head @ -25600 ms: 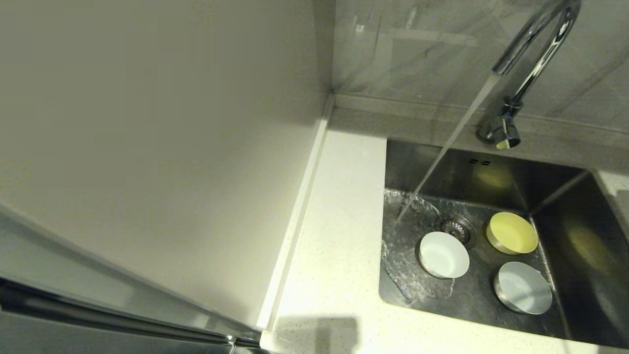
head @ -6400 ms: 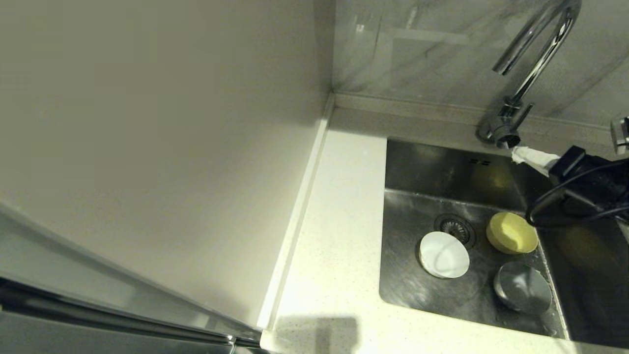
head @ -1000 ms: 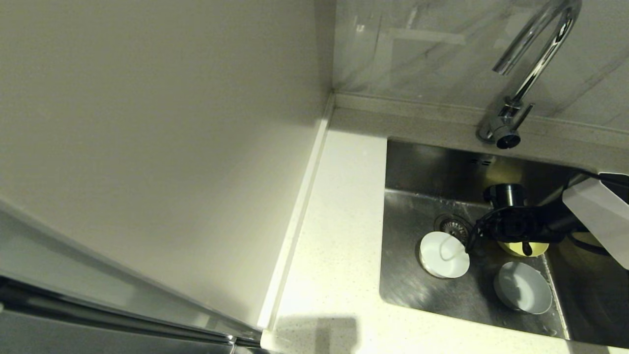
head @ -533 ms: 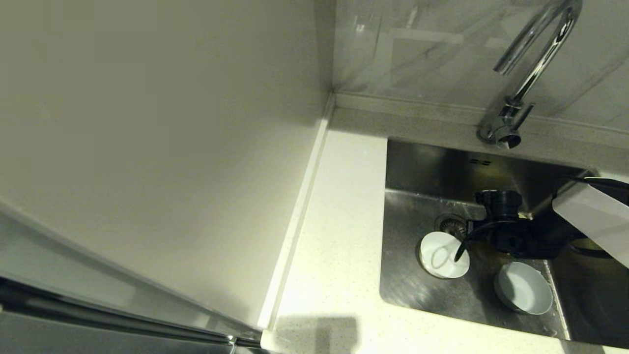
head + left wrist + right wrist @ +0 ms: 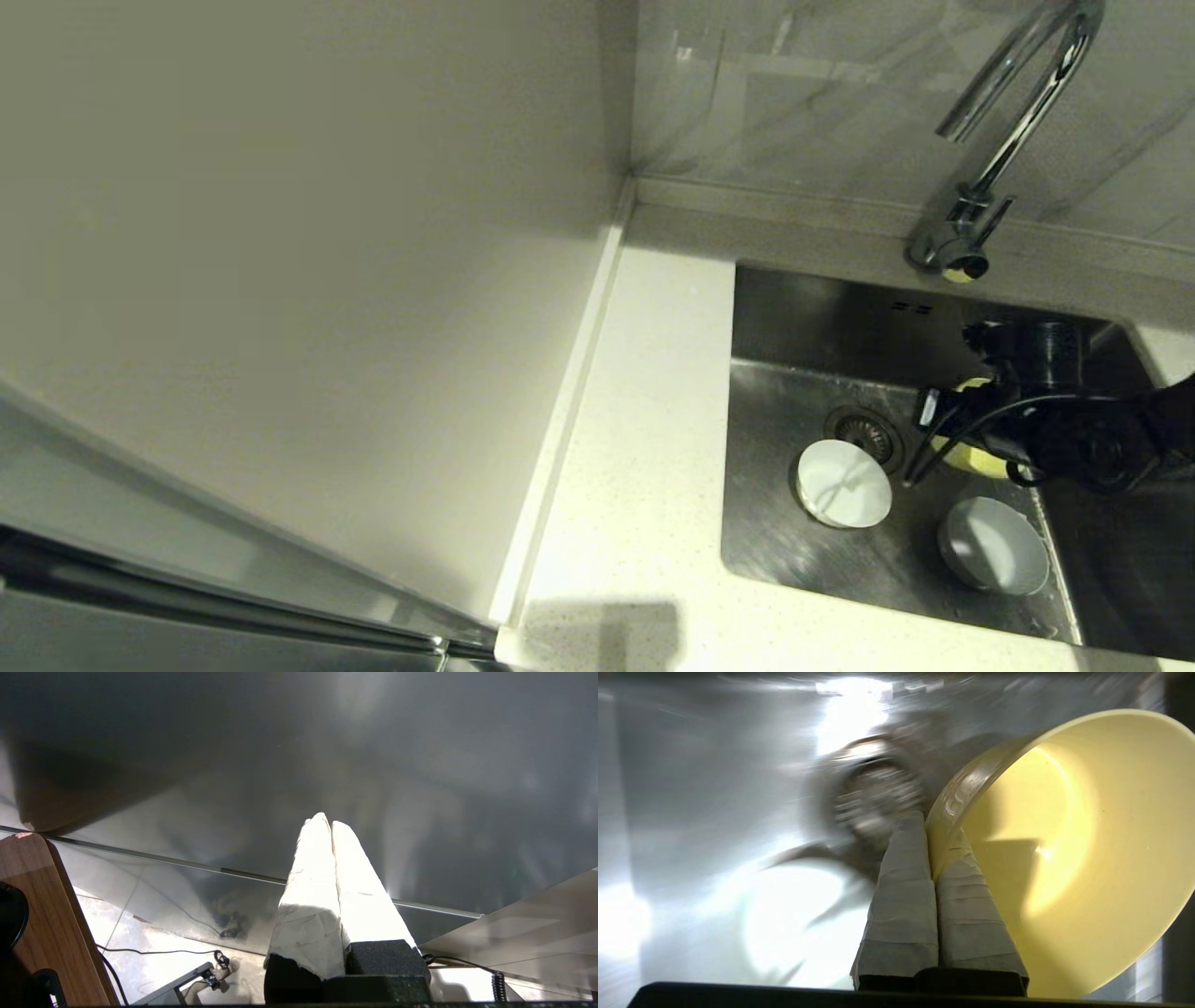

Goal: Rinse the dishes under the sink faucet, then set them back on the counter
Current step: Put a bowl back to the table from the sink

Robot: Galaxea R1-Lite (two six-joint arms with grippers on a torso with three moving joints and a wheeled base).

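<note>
Yellow bowl [image 5: 1064, 849] first: my right end effector [image 5: 936, 835] now has its taped fingers [image 5: 901, 896] pinched on the bowl's rim, one inside and one outside, and the bowl hangs tipped on its edge off the sink floor. A second ago that bowl sat flat under the arm; in the head view the arm has since pulled back toward the right, and only a sliver of yellow shows beneath it. I read this as the pickup done and the carry to the desk [image 5: 644, 448] beginning, since the faucet [image 5: 1018, 103] runs no water now.

Outward from there, the drain strainer [image 5: 864, 431] lies just left of the grip. Both white bowls, one [image 5: 843, 483] near the strainer, the other [image 5: 994, 558] at the near right, rest in the sink [image 5: 803, 551], unmoved. My left end effector [image 5: 331, 830] is parked below, fingers closed on nothing.
</note>
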